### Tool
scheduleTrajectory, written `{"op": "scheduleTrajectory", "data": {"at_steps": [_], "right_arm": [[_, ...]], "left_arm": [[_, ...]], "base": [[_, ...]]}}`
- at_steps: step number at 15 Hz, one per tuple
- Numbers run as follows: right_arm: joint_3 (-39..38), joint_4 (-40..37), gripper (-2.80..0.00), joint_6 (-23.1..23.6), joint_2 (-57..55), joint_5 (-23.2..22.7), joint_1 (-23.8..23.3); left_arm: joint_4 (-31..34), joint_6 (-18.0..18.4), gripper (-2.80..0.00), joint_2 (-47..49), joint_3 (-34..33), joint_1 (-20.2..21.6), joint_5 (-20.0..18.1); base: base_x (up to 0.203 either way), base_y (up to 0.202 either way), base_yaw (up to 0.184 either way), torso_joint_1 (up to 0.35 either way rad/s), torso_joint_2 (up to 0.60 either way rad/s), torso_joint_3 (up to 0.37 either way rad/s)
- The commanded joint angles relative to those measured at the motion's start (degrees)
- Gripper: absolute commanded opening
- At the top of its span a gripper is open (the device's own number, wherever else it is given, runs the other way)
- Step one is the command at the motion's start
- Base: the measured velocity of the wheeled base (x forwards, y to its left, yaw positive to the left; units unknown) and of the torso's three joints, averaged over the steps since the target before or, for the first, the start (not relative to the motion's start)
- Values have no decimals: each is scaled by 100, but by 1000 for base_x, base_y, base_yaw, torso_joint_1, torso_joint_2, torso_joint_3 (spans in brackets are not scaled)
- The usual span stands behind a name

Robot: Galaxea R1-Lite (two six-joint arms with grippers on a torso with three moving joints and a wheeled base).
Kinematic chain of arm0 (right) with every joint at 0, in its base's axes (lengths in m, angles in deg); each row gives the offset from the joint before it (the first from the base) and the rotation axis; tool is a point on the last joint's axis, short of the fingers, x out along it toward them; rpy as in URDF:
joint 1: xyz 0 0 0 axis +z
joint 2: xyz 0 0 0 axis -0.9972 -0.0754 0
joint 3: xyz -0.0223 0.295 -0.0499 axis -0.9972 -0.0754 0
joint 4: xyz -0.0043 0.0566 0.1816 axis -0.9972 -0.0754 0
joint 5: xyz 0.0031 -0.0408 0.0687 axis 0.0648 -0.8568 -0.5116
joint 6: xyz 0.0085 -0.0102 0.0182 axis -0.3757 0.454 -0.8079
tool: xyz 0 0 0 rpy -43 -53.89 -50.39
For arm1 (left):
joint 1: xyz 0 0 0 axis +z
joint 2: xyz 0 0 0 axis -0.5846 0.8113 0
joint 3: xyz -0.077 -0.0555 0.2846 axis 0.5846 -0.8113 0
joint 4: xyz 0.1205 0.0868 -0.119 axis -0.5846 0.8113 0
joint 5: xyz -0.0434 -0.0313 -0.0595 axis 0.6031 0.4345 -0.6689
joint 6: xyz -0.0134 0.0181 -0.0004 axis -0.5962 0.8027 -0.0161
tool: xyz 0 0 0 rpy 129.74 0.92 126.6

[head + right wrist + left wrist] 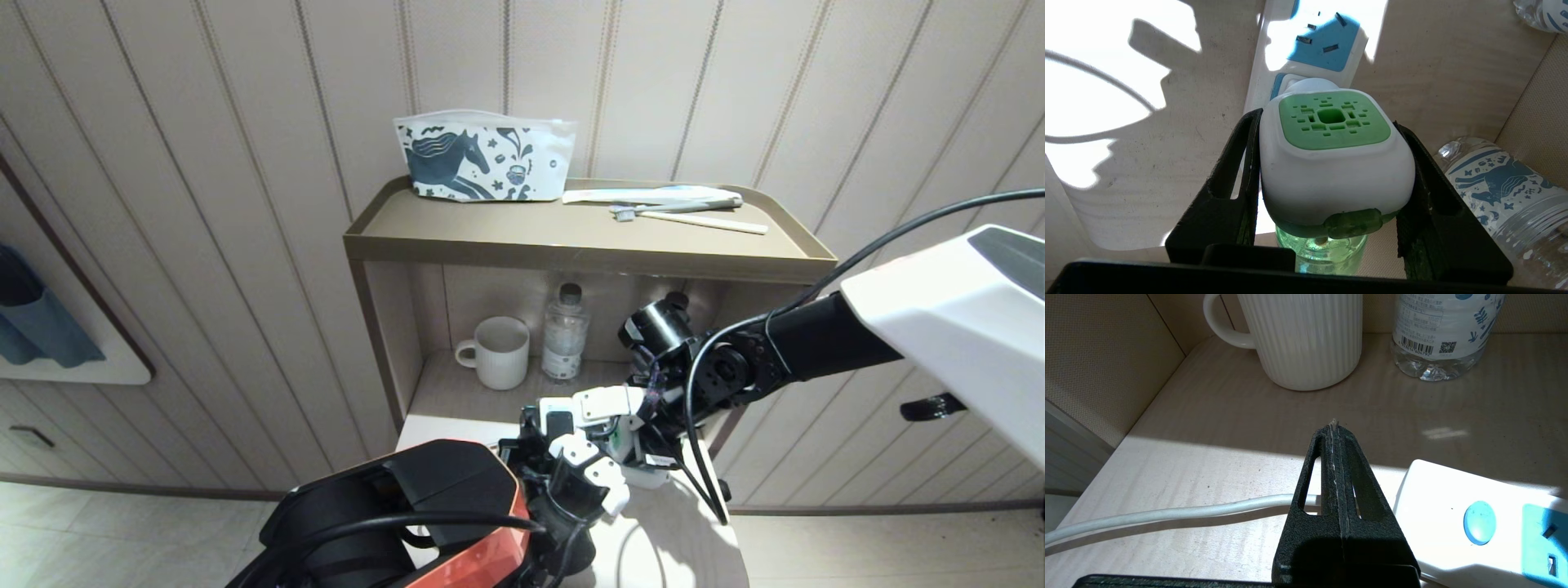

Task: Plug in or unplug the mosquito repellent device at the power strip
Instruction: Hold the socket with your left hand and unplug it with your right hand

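Note:
In the right wrist view the mosquito repellent device (1331, 163) has a white head, a green vented face and a green liquid bottle below. My right gripper (1327, 118) is shut on it, one black finger against each side of the head. The device's white back rests against a socket of the power strip (1327, 45), just beside a free light-blue socket face; its prongs are hidden. My left gripper (1334, 426) is shut and empty, hovering over the white cord (1167, 514) next to the button end of the power strip (1433, 506).
On the lower shelf a white ribbed mug (500, 351) and an upright water bottle (565, 331) stand behind the strip. Another water bottle (1506, 192) is close to my right gripper. The cabinet side wall (1098, 367) is near my left gripper. A printed pouch (482, 159) sits on top.

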Motion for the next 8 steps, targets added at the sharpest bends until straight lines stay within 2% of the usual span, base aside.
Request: {"op": "scheduleTrajectory", "data": {"at_steps": [1, 3, 4, 6, 8], "right_arm": [[-10, 10, -280, 26, 41, -36, 6], [-19, 18, -280, 34, 7, -36, -2], [-37, 19, -280, 34, -3, -36, -11], [-37, 19, -280, 34, -3, -36, -12], [-37, 19, -280, 34, -3, -36, -12]], "left_arm": [[-20, 17, -280, 16, -15, -8, 13], [-55, -32, -280, -31, -77, 24, 55], [-130, -93, -280, -155, -342, 103, 111], [-345, -175, -280, -641, -859, 510, 203], [-390, -194, -280, -670, -894, 546, 224]], "base": [[0, 0, 0, 0, 0, 0], [0, 0, 0, 0, 0, 0], [0, 0, 0, 0, 0, 0], [0, 0, 0, 0, 0, 0], [0, 0, 0, 0, 0, 0]]}}
